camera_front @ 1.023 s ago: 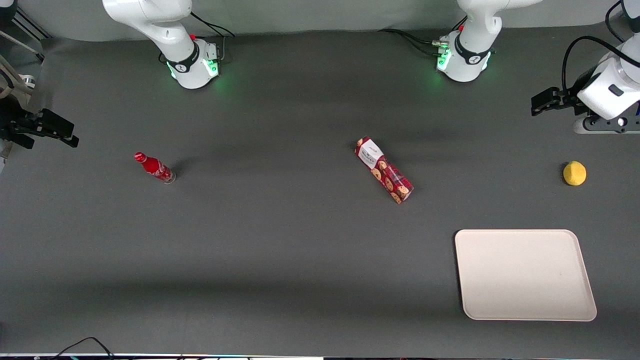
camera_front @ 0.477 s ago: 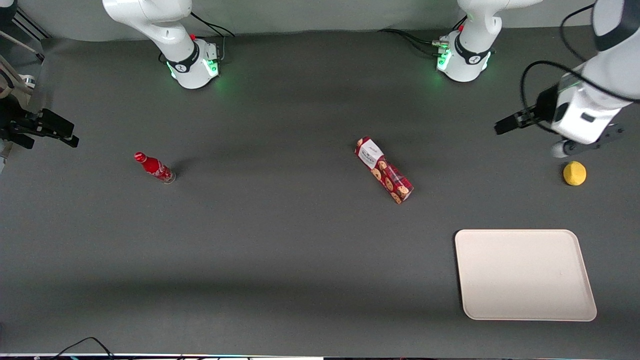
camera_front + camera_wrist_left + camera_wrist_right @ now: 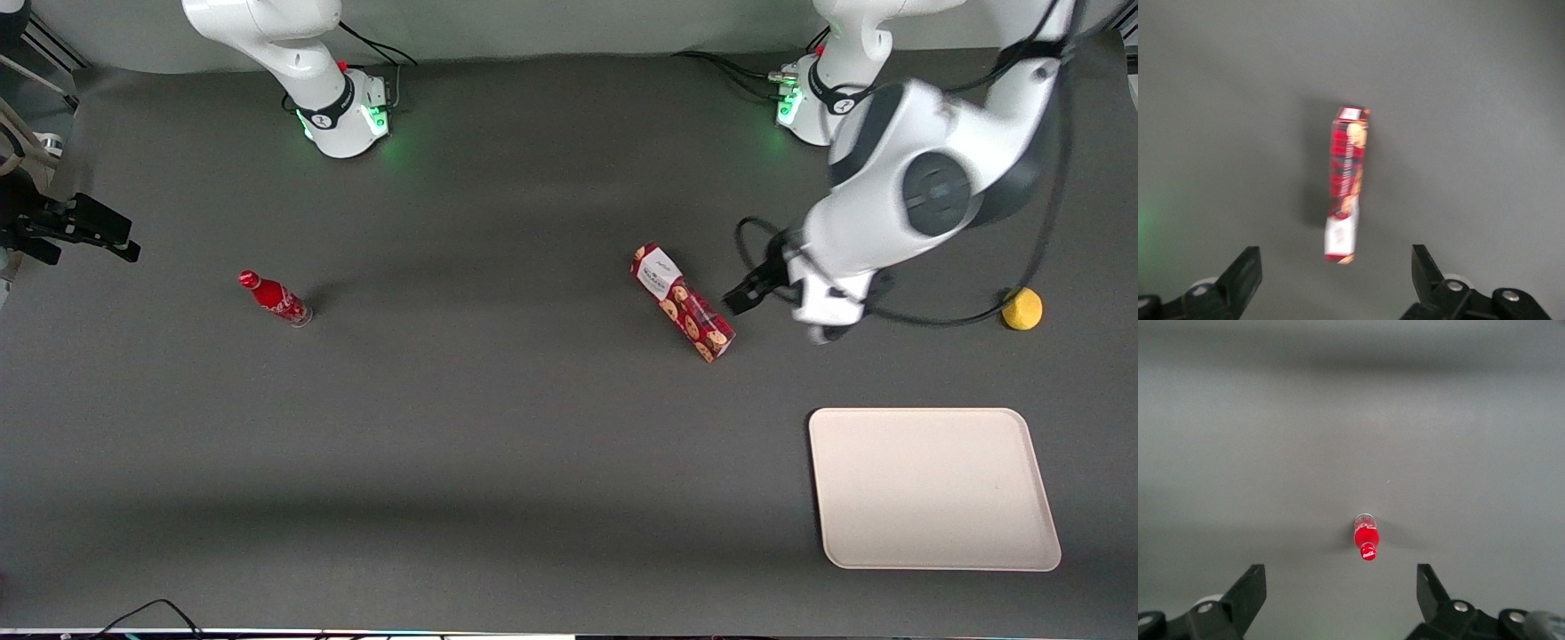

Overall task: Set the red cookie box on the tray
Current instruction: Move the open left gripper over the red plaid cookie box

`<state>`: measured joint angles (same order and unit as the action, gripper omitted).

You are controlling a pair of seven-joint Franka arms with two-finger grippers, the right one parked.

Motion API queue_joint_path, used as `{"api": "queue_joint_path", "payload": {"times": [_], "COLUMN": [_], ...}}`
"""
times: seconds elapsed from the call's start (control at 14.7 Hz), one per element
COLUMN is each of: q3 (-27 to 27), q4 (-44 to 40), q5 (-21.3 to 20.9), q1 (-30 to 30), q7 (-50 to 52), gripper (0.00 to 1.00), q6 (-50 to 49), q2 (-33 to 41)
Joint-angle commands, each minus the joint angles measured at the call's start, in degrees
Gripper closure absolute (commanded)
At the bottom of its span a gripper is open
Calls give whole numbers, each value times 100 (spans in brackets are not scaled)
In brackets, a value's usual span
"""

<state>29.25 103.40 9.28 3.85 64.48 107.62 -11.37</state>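
Red cookie box point(image 3: 683, 302): lying flat on the dark grey tabletop point(image 3: 498, 427), roughly mid-table, skewed diagonally. White label end sits farther from the front camera, cookie-print end nearer. From the left wrist camera point(image 3: 1346, 183) it's one long strip on bare tabletop, nothing touching it.

Hand point(image 3: 745, 293): the left arm's hand hangs over the tabletop just beside the box's nearer end, on the working arm's side. Looks like it isn't touching the box. In the wrist view the two black fingers point(image 3: 1245, 273) are spread wide apart with nothing between them, and the box lines up with the gap.

Left arm point(image 3: 925, 187): big white body of it reaches in over the table, with a black cable looping under it.

Tray point(image 3: 933, 487): cream-white, rounded corners, flat on the tabletop toward the working arm's end and nearer the front camera than the box. Well apart from the box, nothing on it.

Yellow ball-ish thing point(image 3: 1021, 308): small, sitting toward the working arm's end, farther from the camera than the tray.

Small red bottle point(image 3: 274, 299): way off toward the parked arm's end. It's upright in the right wrist view point(image 3: 1366, 537).
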Motion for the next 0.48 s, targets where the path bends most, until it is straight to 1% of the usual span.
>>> {"api": "queue_joint_path", "payload": {"times": [0.0, 0.14, 0.41], "q3": [362, 371, 371], "q4": [628, 796, 927], "q5": [-522, -847, -1340], "q1": [-59, -112, -147], "q7": [829, 838, 926], "gripper": [0, 0, 0], "q6": [1250, 1550, 1780], "q2": [-593, -891, -1332]}}
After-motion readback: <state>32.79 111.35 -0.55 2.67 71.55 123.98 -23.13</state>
